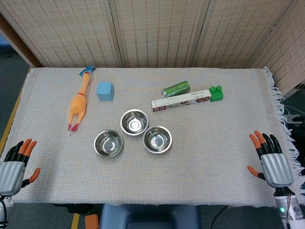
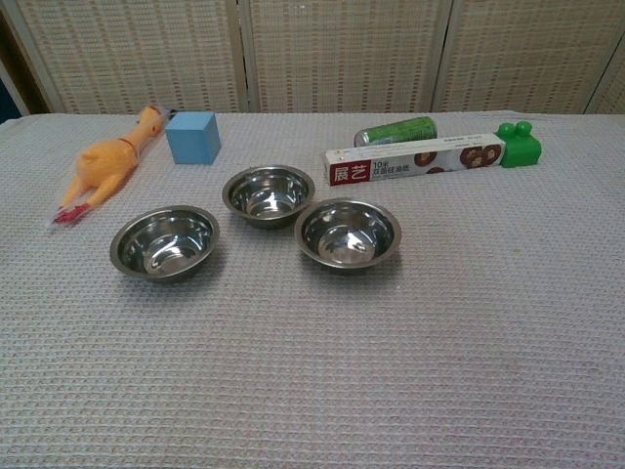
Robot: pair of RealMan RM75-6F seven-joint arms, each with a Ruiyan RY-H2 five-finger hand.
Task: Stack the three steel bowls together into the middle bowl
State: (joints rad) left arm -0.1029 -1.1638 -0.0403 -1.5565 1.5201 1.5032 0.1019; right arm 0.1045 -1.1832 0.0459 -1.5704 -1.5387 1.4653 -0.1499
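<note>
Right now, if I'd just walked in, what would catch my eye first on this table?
Probably the three shiny steel bowls clustered at the table's middle, none yet stacked. Next, the bright rubber chicken lying far left beside a blue cube. The robot's left hand and right hand wait open at the near corners.

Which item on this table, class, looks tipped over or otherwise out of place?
The green can lies on its side behind the long box. The three steel bowls stand upright and empty, nothing spilled or damaged.

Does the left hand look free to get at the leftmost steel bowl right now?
Probably yes: the left hand is open at the table's near edge, and only bare cloth lies between it and the leftmost bowl.
</note>
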